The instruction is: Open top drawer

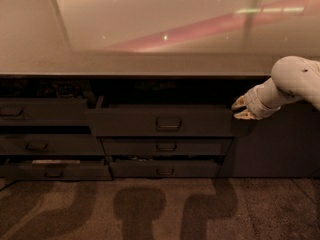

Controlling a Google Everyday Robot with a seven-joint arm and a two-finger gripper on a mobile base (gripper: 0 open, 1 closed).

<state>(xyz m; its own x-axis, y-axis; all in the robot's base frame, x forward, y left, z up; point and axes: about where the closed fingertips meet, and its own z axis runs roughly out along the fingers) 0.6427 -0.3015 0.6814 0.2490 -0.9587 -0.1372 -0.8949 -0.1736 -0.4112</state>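
Counter [150,66] — end effector [240,109] beside top drawer [130,122]

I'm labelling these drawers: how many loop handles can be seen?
6. Left column: upper handle, middle, lower. Centre column: the top drawer handle, middle, lower. The gripper is at that drawer's right end. Others may be hidden.

The wide dark grey-brown top drawer [125,122] stands partly pulled out at centre frame — the pale two-finger gripper [241,109] sits at its right end.
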